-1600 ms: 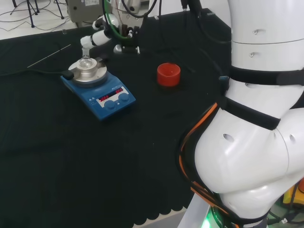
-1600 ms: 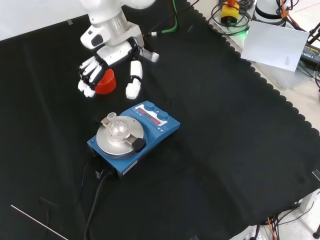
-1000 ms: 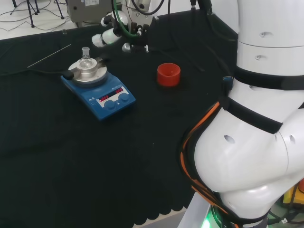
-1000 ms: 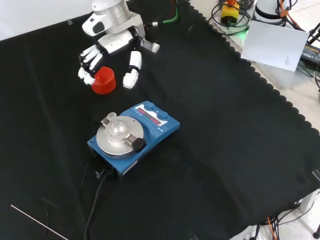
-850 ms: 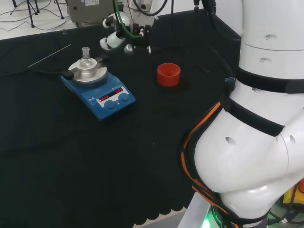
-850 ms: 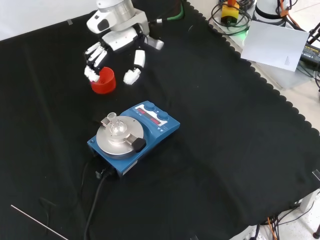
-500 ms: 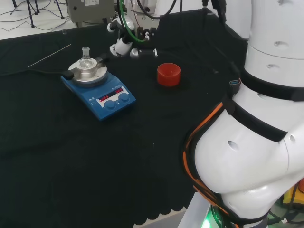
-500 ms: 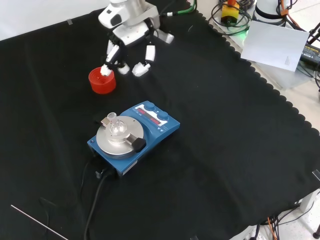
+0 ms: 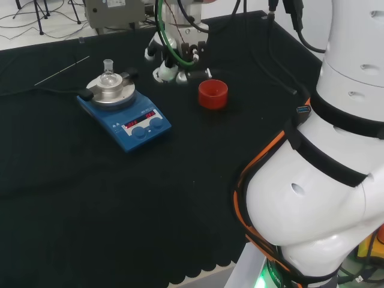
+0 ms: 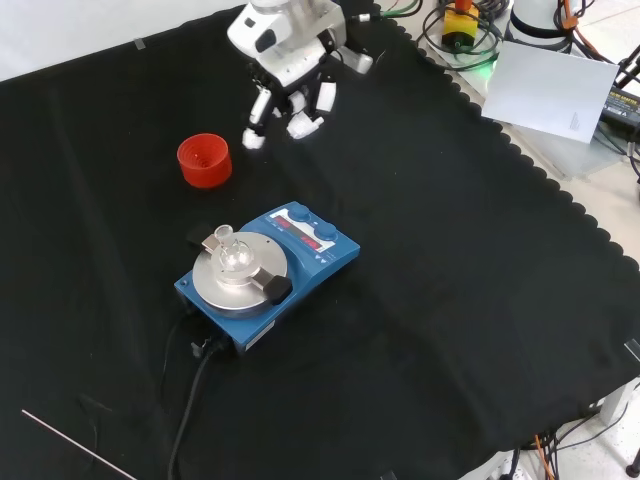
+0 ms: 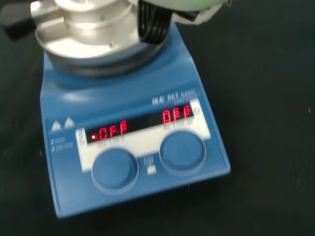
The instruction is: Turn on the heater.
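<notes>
So far, little of the task can be judged as done: the heater (image 10: 268,271) is untouched, and in the wrist view both red displays (image 11: 142,124) on its front panel show it switched off. The reach, the contact with a knob and the switching on are all left.

Taken from left to right in the front view, the red cup (image 10: 204,160) comes first, just beside the hand and a little nearer the camera. It is a squat, smooth, round plastic piece with an open top. The heater follows, well apart from the hand and nearer the camera than it. Its body is a blue box with rounded corners, topped by a round plate (image 10: 236,272) of dull brushed metal, on which a small clear glass flask (image 10: 228,248) is stood. 2 round blue knobs (image 11: 148,161) are set below the displays. A black cable (image 10: 190,400) is led away from its near side over the matte black cloth (image 10: 450,280).

Last comes the hand (image 10: 290,95), glossy white and black. It is held above the cloth with nothing in it, fingers (image 10: 259,118) partly curled and pointed downward.
</notes>
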Controlling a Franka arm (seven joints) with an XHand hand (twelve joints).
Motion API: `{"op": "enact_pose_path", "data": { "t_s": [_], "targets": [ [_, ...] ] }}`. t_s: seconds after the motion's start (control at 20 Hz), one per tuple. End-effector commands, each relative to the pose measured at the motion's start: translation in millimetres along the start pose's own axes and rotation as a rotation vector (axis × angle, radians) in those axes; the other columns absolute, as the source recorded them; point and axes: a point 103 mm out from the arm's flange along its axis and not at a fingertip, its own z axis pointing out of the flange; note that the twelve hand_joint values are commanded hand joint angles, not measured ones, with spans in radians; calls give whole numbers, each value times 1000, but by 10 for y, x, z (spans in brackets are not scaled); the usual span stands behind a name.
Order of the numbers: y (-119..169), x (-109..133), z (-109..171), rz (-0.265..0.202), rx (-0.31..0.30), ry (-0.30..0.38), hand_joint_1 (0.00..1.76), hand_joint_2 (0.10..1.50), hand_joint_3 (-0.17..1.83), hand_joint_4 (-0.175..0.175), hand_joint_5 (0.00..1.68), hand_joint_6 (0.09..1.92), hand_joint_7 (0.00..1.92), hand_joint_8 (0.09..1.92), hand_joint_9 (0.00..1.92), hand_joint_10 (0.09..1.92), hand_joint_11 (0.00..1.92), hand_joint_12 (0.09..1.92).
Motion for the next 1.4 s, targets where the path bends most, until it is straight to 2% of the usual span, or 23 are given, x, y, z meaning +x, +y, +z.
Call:
{"op": "enact_pose_path", "data": {
  "t_s": [0.05, 0.25, 0.45, 0.6, 1.0, 1.4],
  "targets": [
    [-158, 48, 84, -32, 146, 4, 1419, 738, 936, -86, 610, 509, 1830, 1595, 1907, 1434, 1918, 1473],
    [-189, 139, 182, -63, 258, -41, 1484, 704, 1032, -82, 491, 629, 1876, 1616, 1920, 1505, 1913, 1524],
    [-209, 257, 315, -81, 359, -92, 1492, 698, 1046, -68, 395, 614, 1881, 1621, 1920, 1515, 1911, 1528],
    [-225, 336, 399, -93, 405, -124, 1493, 697, 1052, -56, 337, 593, 1881, 1625, 1920, 1520, 1910, 1528],
    [-351, 425, 553, -103, 436, -187, 1493, 690, 1073, -47, 303, 557, 1873, 1643, 1920, 1526, 1905, 1526],
    [-443, 384, 665, -94, 494, -209, 1496, 688, 1078, -46, 297, 540, 1872, 1643, 1920, 1525, 1904, 1524]
  ]
}}
